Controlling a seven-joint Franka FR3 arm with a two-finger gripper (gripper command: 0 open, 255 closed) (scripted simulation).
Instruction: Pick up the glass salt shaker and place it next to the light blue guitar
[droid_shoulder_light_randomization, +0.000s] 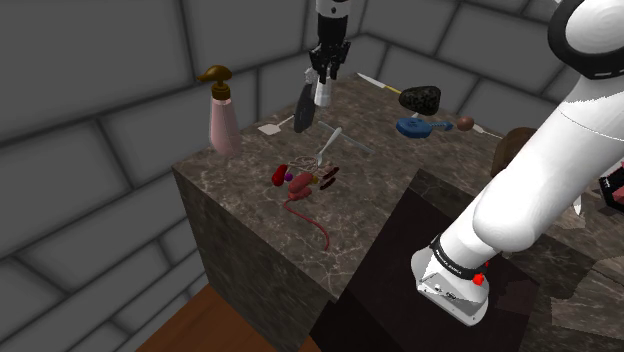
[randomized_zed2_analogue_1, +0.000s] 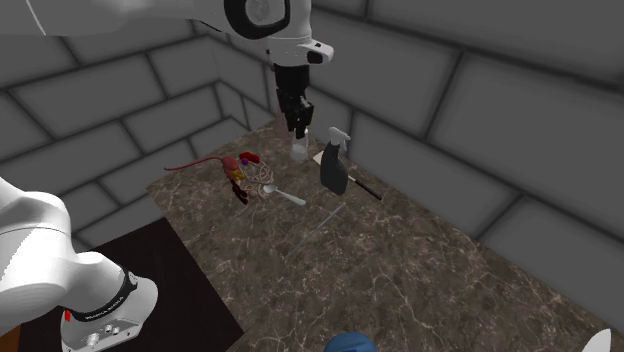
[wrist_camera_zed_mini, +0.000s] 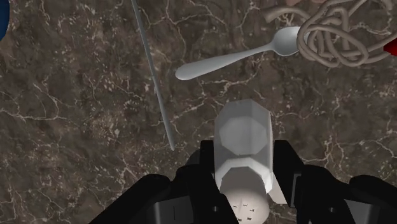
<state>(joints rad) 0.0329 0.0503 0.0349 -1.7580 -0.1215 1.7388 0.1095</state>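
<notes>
Wrist view: salt shaker (wrist_camera_zed_mini: 245, 149), pale grey, faceted octagonal body, perforated round cap nearest the camera. Gripper (wrist_camera_zed_mini: 245, 162) is closed onto it. The black fingers (wrist_camera_zed_mini: 202, 168) press both flanks, and the jaws are spread only by the shaker's width. Whether its base clears the surface: cannot tell. Counter (wrist_camera_zed_mini: 76, 127) beneath is dark brown marbled stone with white veins. Just beyond lie a smooth metallic spoon (wrist_camera_zed_mini: 235, 58) and a thin grey rod (wrist_camera_zed_mini: 154, 76). Shoulder view: the shaker is at the counter's far side, with the blue guitar (droid_shoulder_light_randomization: 415, 127) well apart toward that view's right.
</notes>
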